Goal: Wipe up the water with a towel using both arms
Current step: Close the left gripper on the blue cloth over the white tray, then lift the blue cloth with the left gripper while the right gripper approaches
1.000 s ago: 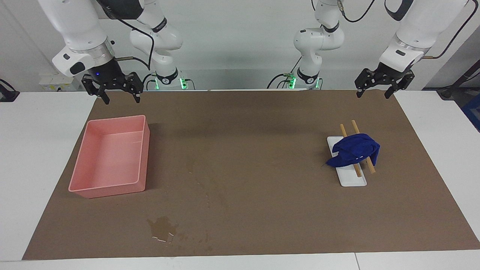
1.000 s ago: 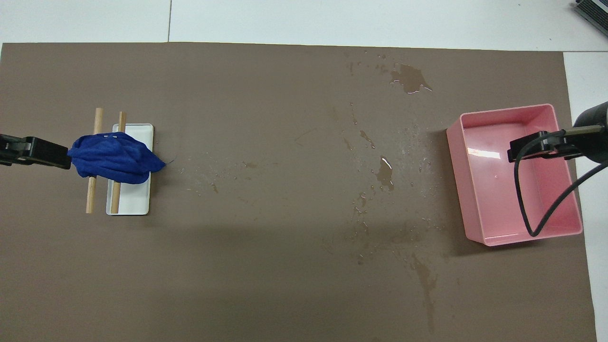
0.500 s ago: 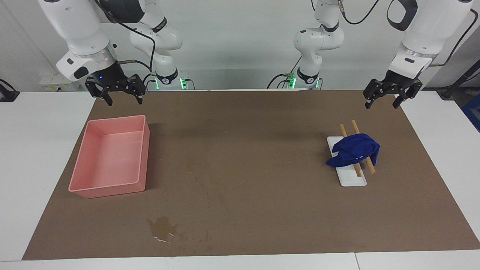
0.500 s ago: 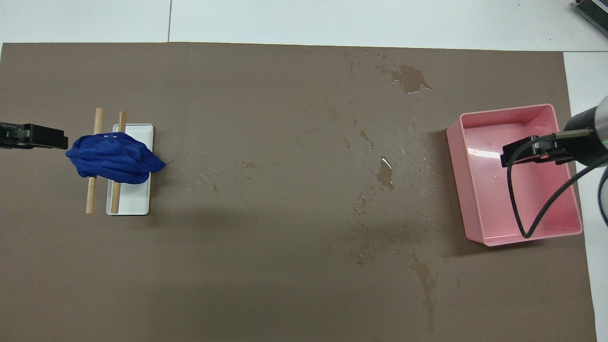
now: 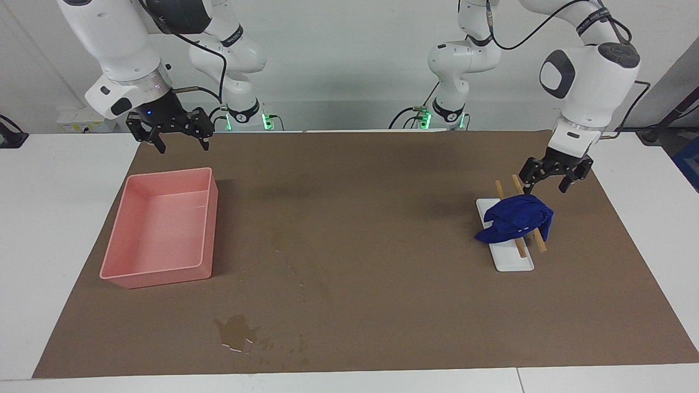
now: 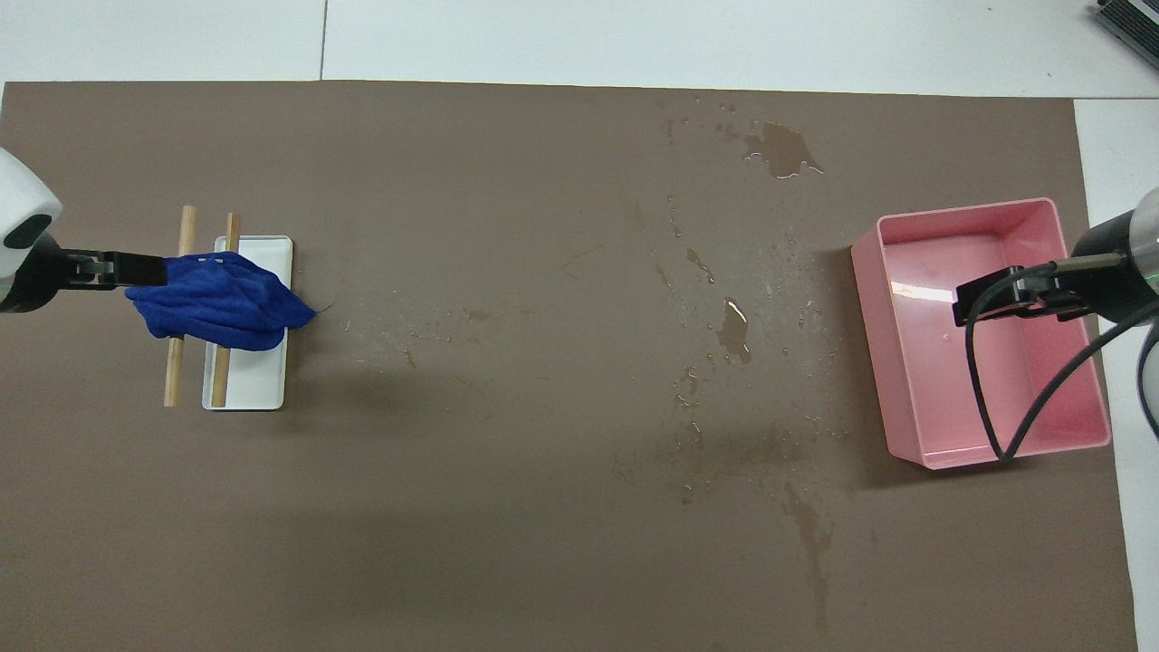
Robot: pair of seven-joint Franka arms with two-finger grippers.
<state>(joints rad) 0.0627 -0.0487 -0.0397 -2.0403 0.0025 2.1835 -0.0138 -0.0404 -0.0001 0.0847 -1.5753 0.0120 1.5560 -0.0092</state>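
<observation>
1. The left gripper (image 5: 544,185) hangs well above the towel (image 5: 516,220), fingers spread apart, gripping nothing.
2. The blue towel lies bunched across two wooden sticks (image 5: 538,240), one on a small white tray (image 5: 513,260) and one beside it, toward the left arm's end of the brown mat (image 5: 382,218).
3. The right gripper (image 5: 183,138) waits up in the air with its fingers open, empty, above the pink bin (image 5: 159,229).
4. The water (image 5: 236,329) sits in a dark puddle farther from the robots than the bin, with smaller splashes (image 6: 733,330) scattered mid-mat.
</observation>
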